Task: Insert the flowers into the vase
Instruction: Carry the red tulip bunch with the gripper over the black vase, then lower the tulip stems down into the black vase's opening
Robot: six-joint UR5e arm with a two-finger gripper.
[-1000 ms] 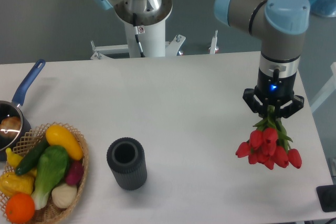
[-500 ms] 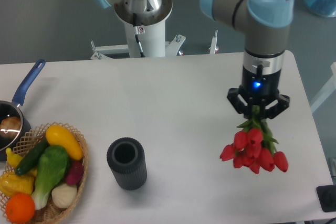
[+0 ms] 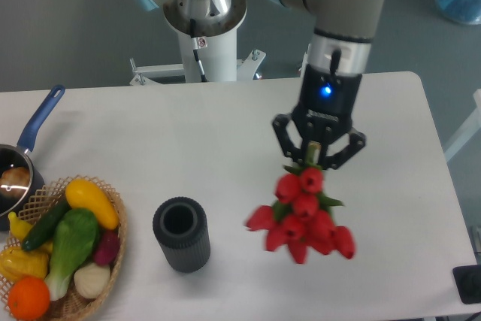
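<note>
A bunch of red tulips, the flowers [image 3: 302, 216], hangs heads-down above the table, right of centre. My gripper [image 3: 316, 157] is shut on their green stems, just above the blooms. The vase [image 3: 181, 234], dark grey and ribbed with a round open mouth, stands upright on the table to the lower left of the flowers, well apart from them. Most of the stems are hidden by the blooms and leaves.
A wicker basket [image 3: 113, 249] of vegetables and fruit sits at the front left, close to the vase. A blue-handled saucepan [image 3: 30, 148] lies at the left edge. The arm's white base [image 3: 204, 39] stands behind the table. A dark object [image 3: 467, 285] is at the front right corner.
The arm has carried the flowers leftward and slightly up, from the table's right side towards the middle, closer to the vase. The vase has not moved.
</note>
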